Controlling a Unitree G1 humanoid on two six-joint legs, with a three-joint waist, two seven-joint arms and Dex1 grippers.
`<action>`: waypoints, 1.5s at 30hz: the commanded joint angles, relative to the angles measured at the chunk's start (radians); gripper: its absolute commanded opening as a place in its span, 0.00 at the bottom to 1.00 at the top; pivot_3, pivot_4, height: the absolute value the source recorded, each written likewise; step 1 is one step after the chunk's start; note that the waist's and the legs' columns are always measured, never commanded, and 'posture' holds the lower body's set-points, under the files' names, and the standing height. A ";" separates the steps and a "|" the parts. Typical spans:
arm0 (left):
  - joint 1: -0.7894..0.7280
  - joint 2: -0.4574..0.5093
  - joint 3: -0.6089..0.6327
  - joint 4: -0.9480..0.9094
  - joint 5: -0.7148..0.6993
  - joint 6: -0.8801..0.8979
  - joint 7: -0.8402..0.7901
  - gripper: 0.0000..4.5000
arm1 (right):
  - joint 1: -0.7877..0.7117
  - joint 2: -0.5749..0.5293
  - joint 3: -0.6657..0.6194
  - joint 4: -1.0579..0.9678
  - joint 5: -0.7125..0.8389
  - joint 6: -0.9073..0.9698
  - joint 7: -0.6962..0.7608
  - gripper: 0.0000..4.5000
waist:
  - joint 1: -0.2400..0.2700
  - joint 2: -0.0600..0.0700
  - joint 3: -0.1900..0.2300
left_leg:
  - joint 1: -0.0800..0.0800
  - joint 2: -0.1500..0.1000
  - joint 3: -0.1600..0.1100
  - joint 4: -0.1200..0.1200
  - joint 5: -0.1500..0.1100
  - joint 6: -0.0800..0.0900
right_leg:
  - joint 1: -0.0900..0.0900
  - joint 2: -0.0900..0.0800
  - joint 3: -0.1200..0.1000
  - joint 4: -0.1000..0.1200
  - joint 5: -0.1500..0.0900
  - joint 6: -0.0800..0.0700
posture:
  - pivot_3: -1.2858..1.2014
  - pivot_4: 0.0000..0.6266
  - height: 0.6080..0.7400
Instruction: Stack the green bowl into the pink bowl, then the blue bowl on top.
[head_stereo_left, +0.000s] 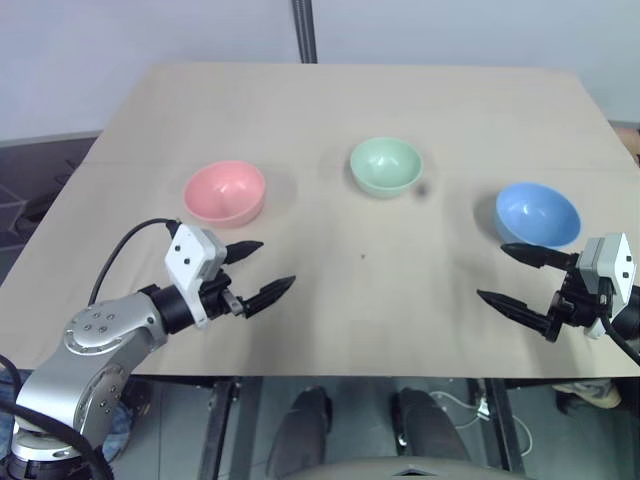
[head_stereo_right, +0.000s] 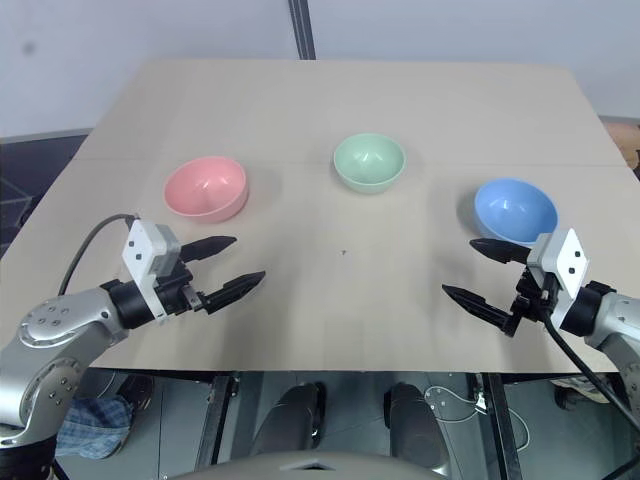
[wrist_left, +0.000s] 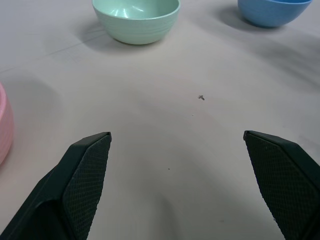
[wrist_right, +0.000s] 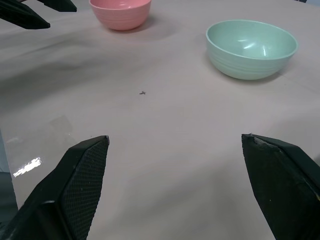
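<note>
Pale wood counter (head_stereo_left: 330, 110) fills my feed, with a grey wall behind it and a dark pole rising at its far edge. Nearest me, both arms hang low over the front of the counter: my left pincer (head_stereo_left: 257, 270) and right pincer (head_stereo_left: 518, 276) are both spread wide and carry nothing. Just past the left one sits the pink bowl (head_stereo_left: 225, 191), and just beyond the right one the blue bowl (head_stereo_left: 538, 214), near the counter's right edge. Farthest out, between them, is the green bowl (head_stereo_left: 386, 165). All three stand upright, well apart, and I see nothing inside any of them. My worries from here: these bowls are smooth and round, so a pinch on the rim could slip or tip the bowl as I lift. Green is the first to move and the longest reach for either arm, so I could nudge it away instead of catching it. A careless right-arm swing might also knock blue off the side. Dropping green off-centre could skid pink.
</note>
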 joint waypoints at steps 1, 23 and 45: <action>-0.001 0.007 0.006 -0.018 0.000 -0.025 -0.004 1.00 | 0.006 -0.014 -0.028 -0.038 0.013 -0.014 0.002 0.99 | 0.000 0.000 0.000 | 0.000 0.000 0.000 0.000 0.000 0.000 | 0.000 0.000 0.000 0.000 0.000 0.000 | 0.52 0.24 1.00; -0.004 0.007 -0.003 0.004 0.006 -0.058 -0.007 1.00 | 0.008 -0.008 -0.027 -0.041 0.033 -0.020 0.005 0.99 | 0.000 0.000 0.000 | 0.000 0.000 0.000 0.000 0.000 0.000 | 0.000 0.000 0.000 0.000 0.000 0.000 | 0.52 0.24 1.00; -0.127 0.010 -0.050 0.127 0.131 -0.072 0.073 1.00 | -0.050 -0.005 -0.091 -0.062 0.180 0.021 -0.043 0.99 | 0.000 -0.001 -0.001 | 0.000 0.000 -0.001 0.002 0.000 0.000 | 0.001 0.000 0.000 0.002 0.000 0.000 | 0.52 0.24 1.00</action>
